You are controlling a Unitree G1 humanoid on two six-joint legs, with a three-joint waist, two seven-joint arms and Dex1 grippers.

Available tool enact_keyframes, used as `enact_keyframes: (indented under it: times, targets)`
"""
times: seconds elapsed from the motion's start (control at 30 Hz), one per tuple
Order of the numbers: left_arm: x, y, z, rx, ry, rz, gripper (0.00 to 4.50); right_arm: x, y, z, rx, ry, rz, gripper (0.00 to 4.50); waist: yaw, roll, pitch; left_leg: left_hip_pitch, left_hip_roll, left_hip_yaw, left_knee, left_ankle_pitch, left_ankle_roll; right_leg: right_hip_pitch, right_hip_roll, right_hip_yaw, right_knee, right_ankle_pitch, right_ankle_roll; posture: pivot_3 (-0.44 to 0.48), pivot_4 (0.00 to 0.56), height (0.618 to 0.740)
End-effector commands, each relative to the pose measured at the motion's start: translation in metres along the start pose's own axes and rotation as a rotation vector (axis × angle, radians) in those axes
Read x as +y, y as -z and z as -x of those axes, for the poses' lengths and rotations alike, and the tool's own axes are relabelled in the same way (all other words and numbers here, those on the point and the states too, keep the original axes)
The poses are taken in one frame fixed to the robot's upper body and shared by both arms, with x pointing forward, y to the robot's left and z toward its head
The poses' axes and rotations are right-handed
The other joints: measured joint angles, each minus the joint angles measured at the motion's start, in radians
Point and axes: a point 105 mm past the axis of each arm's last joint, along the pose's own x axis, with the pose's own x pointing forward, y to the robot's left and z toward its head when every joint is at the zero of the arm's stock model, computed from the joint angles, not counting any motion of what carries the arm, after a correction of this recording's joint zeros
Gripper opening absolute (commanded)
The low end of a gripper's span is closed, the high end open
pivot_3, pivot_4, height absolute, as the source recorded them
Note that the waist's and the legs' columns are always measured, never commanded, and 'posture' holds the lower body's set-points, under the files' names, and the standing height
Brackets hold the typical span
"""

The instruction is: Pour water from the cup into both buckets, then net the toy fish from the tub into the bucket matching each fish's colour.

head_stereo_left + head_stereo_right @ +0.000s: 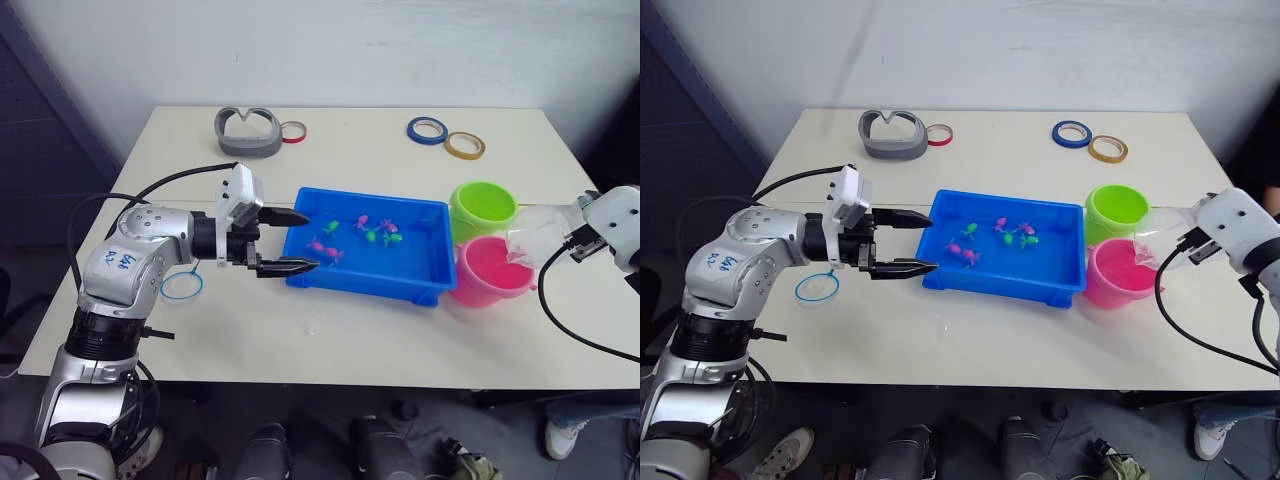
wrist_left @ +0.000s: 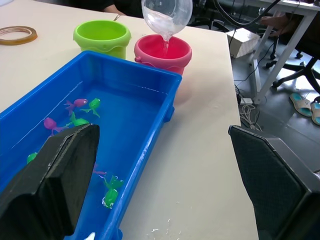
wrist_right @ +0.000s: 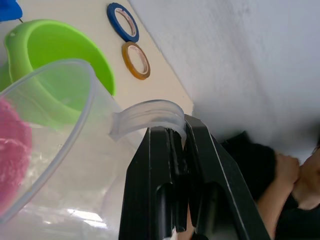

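Right claw (image 3: 177, 135) pinched on the clear cup (image 1: 535, 235) by its thin handle tab, tipped over the pink bucket (image 1: 490, 272) near the surface's right edge. Light, slippery, sloshing. Left claw (image 1: 290, 241) gapes.

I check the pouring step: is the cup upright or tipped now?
Tipped. The cup, held by the right pincer, leans mouth-down over the pink bucket, water running into it.

The tub (image 1: 368, 250) lies left of both buckets (image 1: 482, 240).
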Motion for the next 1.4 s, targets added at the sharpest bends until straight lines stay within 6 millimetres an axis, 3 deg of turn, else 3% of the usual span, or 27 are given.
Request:
enact_keyframes:
  times: [0.03, 0.3, 0.5, 0.77, 1.03, 1.4]
  targets:
    - [0.003, -0.012, 0.006, -0.072, -0.016, 0.016, 4.50, -0.007, -0.002, 0.003, 0.009, 0.013, -0.123, 0.08, 0.000, 0.000, 0.000, 0.000, 0.000, 0.000, 0.000, 0.000, 0.000, 0.000, 0.000, 0.000, 0.001, 0.000, 0.000, 0.000, 0.150, 0.740]
    - [0.024, -0.017, 0.013, -0.023, -0.071, -0.051, 4.50, -0.027, -0.007, -0.010, 0.008, 0.101, -0.275, 0.08, -0.002, 0.000, 0.000, 0.002, 0.000, 0.002, 0.000, 0.000, 0.000, -0.002, 0.001, -0.001, 0.004, 0.000, 0.000, 0.000, 0.150, 0.740]
    - [0.041, -0.020, 0.016, -0.013, -0.094, -0.085, 4.50, -0.041, -0.018, -0.040, 0.002, 0.193, -0.284, 0.08, -0.004, 0.000, 0.000, 0.002, 0.000, 0.004, 0.000, 0.000, 0.000, -0.003, 0.000, -0.002, 0.004, 0.000, 0.000, 0.000, 0.150, 0.740]
    - [0.048, -0.022, 0.013, 0.011, -0.091, -0.127, 4.50, -0.047, -0.030, -0.069, 0.002, 0.265, -0.234, 0.08, -0.004, 0.000, 0.000, 0.000, 0.000, 0.005, 0.000, 0.000, 0.000, -0.006, 0.000, -0.002, 0.006, 0.000, 0.000, 0.000, 0.150, 0.740]
    - [0.058, -0.023, 0.012, 0.004, -0.157, -0.144, 4.50, -0.055, -0.035, -0.079, 0.015, 0.336, -0.157, 0.08, -0.003, 0.000, 0.000, -0.001, 0.000, 0.006, 0.000, 0.000, 0.000, -0.007, 0.000, -0.001, 0.007, 0.000, 0.000, 0.000, 0.150, 0.740]
    - [0.058, -0.021, 0.010, 0.003, -0.163, -0.135, 4.50, -0.048, -0.051, -0.091, -0.016, 0.350, -0.006, 0.08, -0.010, 0.000, 0.000, -0.003, 0.000, 0.010, 0.000, 0.000, -0.001, -0.014, 0.000, 0.000, 0.011, 0.000, 0.000, 0.000, 0.150, 0.740]
